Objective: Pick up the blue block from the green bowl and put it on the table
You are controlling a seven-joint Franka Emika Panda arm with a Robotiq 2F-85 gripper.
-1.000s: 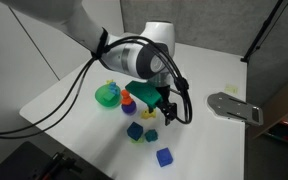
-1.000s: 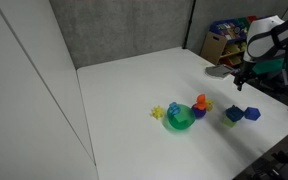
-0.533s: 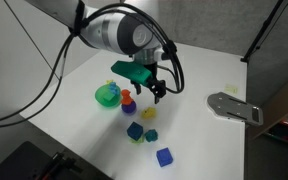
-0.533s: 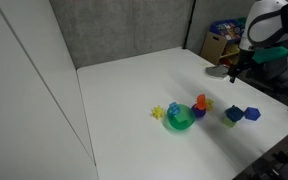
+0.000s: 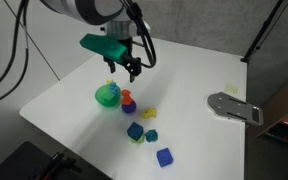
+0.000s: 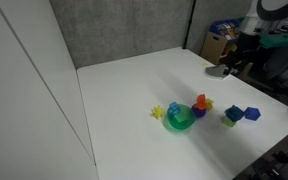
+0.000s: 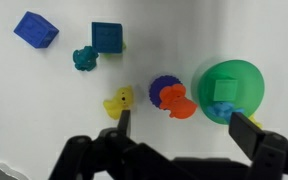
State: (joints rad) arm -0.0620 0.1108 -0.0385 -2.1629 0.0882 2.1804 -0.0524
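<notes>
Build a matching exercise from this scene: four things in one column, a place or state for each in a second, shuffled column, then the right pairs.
Things
A. round bright green bowl
B. flat grey metal plate
C. gripper
D. small cyan toy piece

Places or states
1. open, above the white table
2. beside a blue cube
3. holds a small block
4. alone near the table's edge

Pairs: A-3, B-4, C-1, D-2.

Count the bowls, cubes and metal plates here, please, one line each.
Bowls: 1, the green bowl.
Cubes: 3, a blue cube, a second blue cube, and the cube inside the bowl.
Metal plates: 1, the grey plate.
Total: 5.
</notes>
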